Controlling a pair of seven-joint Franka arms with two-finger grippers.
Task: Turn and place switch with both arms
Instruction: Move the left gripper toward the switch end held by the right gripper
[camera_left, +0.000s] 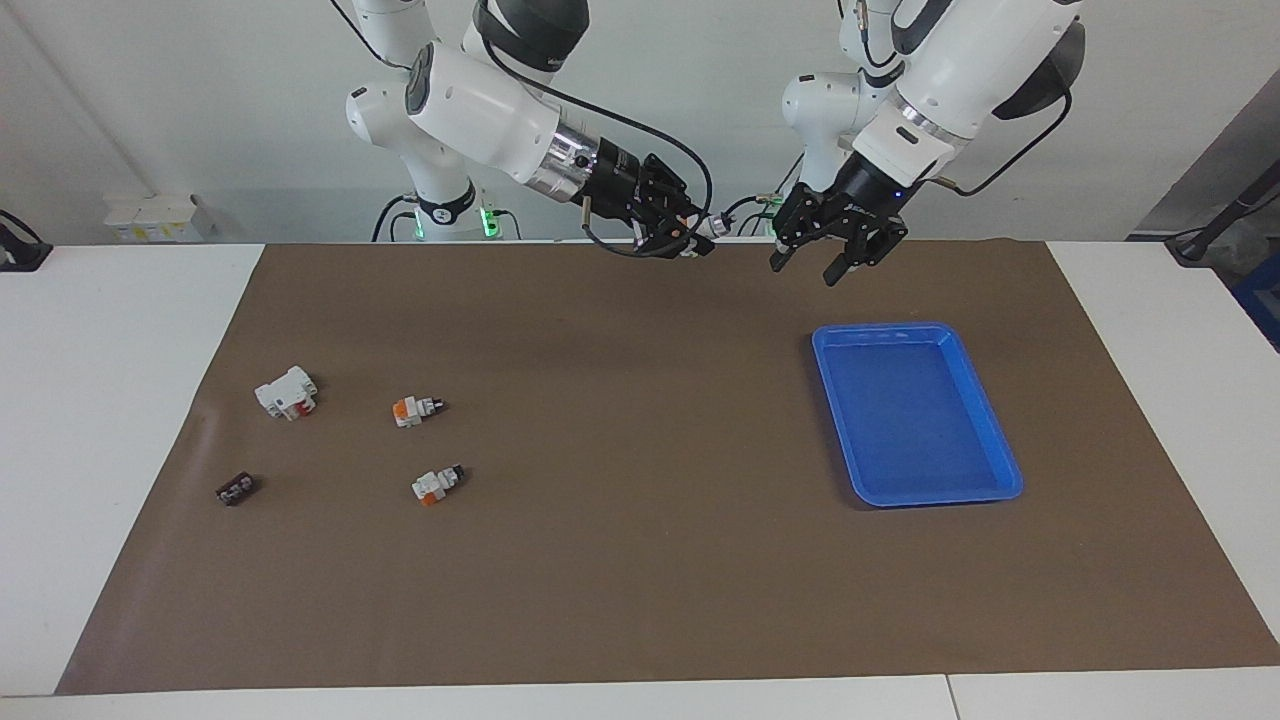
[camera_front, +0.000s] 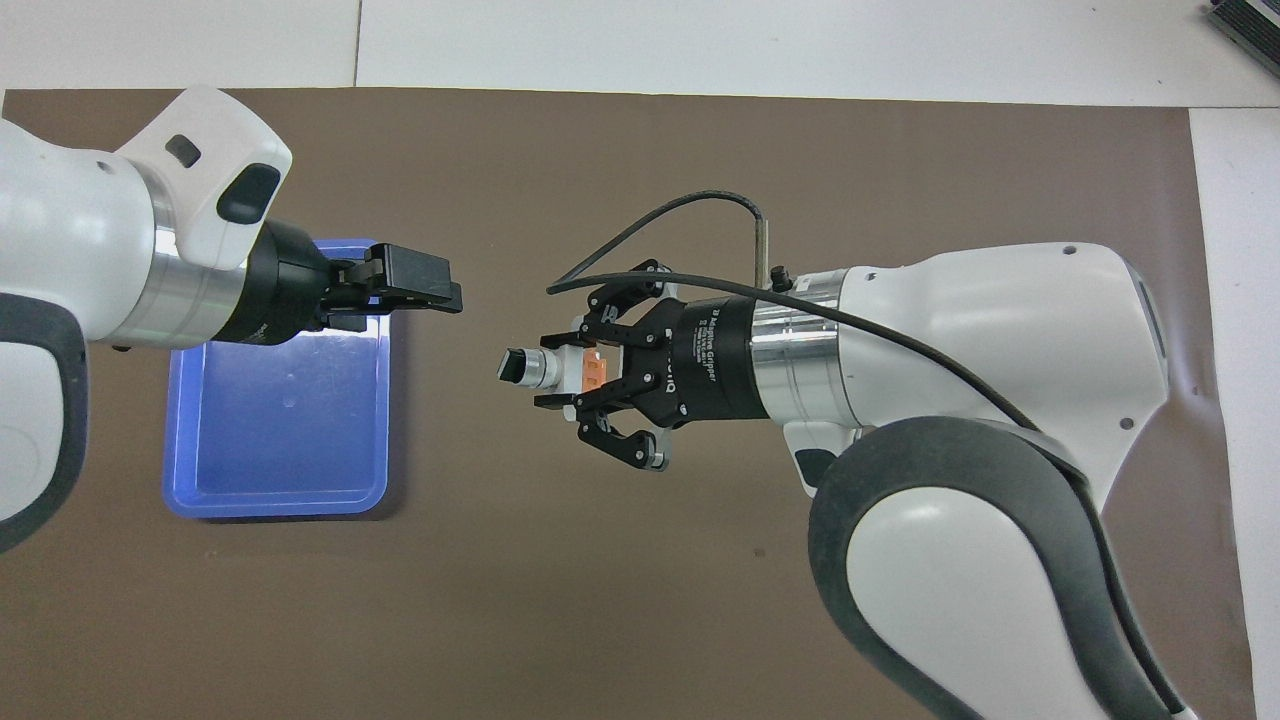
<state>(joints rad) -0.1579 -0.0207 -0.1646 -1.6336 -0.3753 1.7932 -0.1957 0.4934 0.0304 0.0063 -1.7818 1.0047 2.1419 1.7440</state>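
Right gripper (camera_front: 560, 375) clamps a switch (camera_front: 545, 368) in mid-air.
Left gripper (camera_left: 812, 262), fingers apart, hangs just beside it, near the bare tray (camera_left: 985, 420).

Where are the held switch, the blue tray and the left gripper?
held switch (camera_front: 545, 369), overhead view, silver collar.
blue tray (camera_left: 985, 420), facing view, rim.
left gripper (camera_left: 803, 266), facing view, between fingertips.

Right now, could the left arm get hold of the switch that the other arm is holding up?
Probably yes. The left gripper is open and up in the air, facing the switch held in the right gripper, knob end sticking out, nothing between them.
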